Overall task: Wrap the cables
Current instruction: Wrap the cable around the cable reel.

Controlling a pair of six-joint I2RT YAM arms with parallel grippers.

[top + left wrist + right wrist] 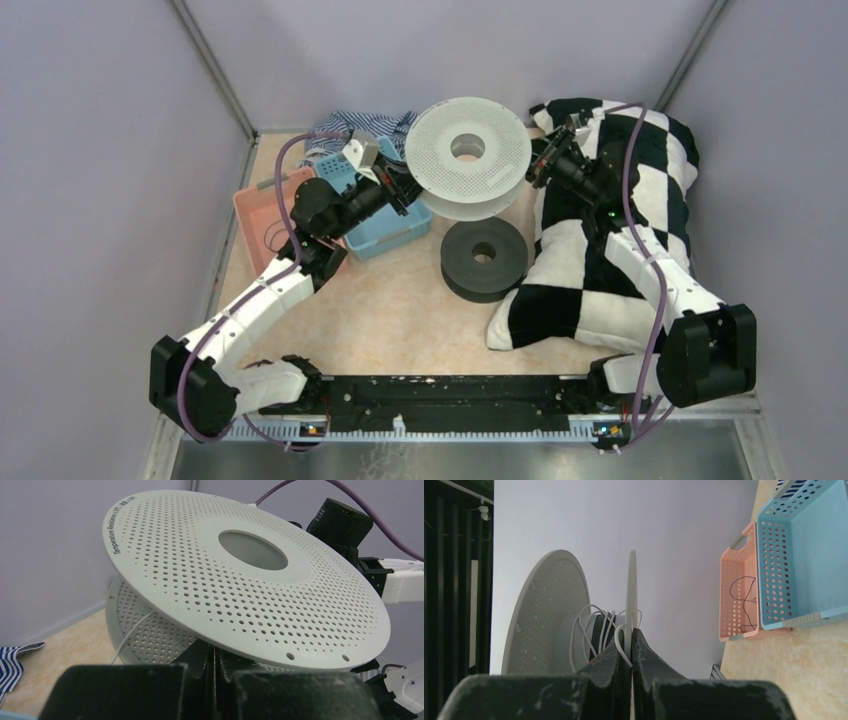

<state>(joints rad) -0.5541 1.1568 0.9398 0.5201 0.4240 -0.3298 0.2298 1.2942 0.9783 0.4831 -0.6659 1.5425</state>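
A white perforated spool (467, 148) is held off the table between both grippers. The white cable (584, 625) is looped loosely round its hub, and a strand (131, 636) hangs from between the flanges. My right gripper (533, 172) is shut on the rim of one flange (630, 645), with a cable loop beside the fingertips. My left gripper (408, 190) is shut, its tips (216, 652) tucked under the upper flange (200, 570). I cannot tell whether it pinches the cable. The black cable (744, 605) lies in the pink basket (262, 195).
A blue basket (395, 232) sits under the left arm, next to the pink one. A black spool (484, 258) lies flat mid-table. A black-and-white checked pillow (640, 200) lies under the right arm. A striped cloth (350, 125) lies at the back.
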